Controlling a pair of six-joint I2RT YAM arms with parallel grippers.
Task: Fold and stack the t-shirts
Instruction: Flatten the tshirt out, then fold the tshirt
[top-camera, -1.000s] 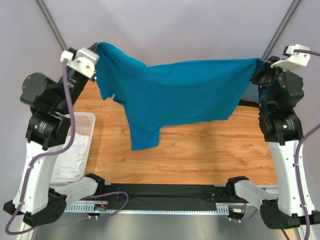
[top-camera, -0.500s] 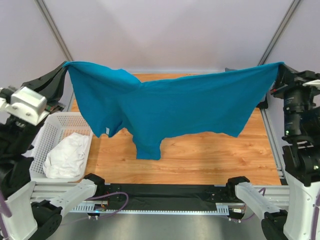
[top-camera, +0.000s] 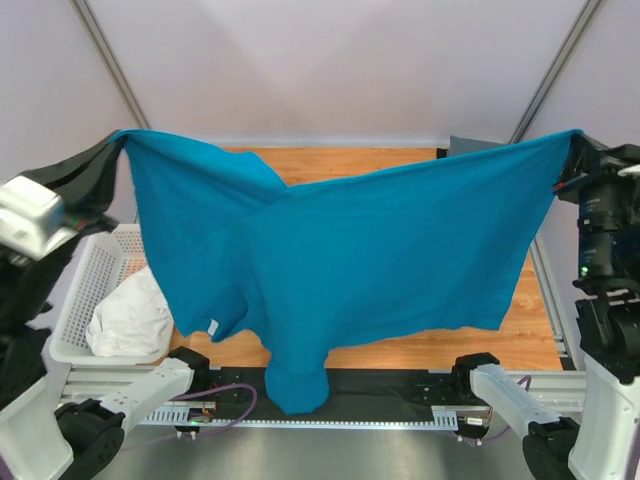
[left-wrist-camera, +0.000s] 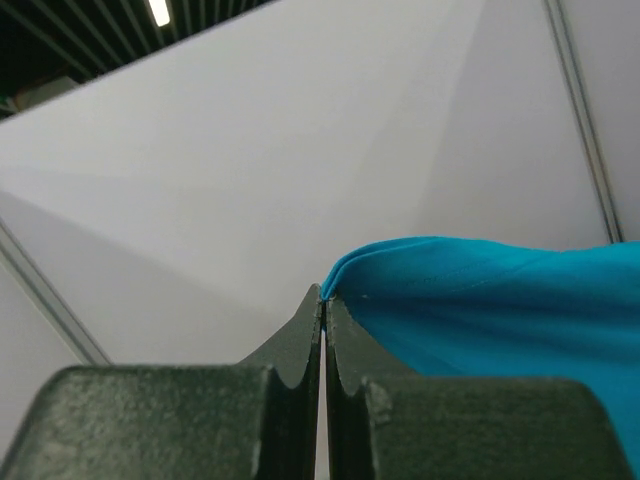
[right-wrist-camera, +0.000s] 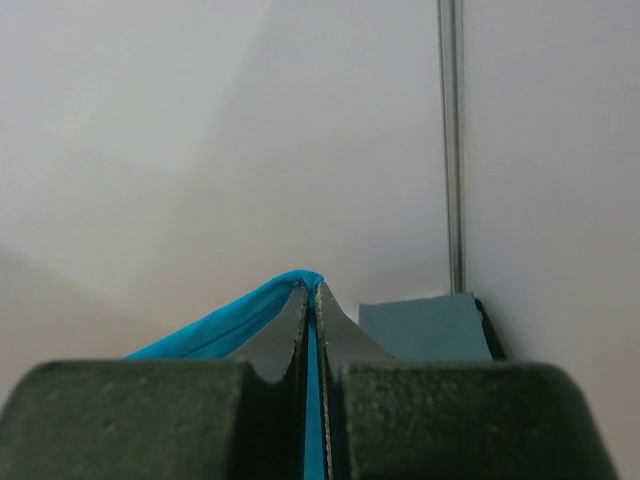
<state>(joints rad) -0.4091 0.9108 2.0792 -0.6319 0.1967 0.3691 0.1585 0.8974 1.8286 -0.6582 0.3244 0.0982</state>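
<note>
The light-brown wooden table (top-camera: 340, 157) lies beneath everything. Above it, the plain teal-blue cotton t-shirt (top-camera: 350, 260) hangs spread wide in the air, one sleeve dangling past the table's near edge. The white plastic mesh laundry basket (top-camera: 85, 280) sits at the table's left side with a crumpled white t-shirt (top-camera: 125, 320) inside. A slate-grey t-shirt (right-wrist-camera: 425, 325) shows partly at the table's far right corner. Above the table's left edge, the left gripper (left-wrist-camera: 322, 300) is clamped tight on one upper corner of the teal cloth. Above the right edge, the right gripper (right-wrist-camera: 310, 290) pinches the other.
</note>
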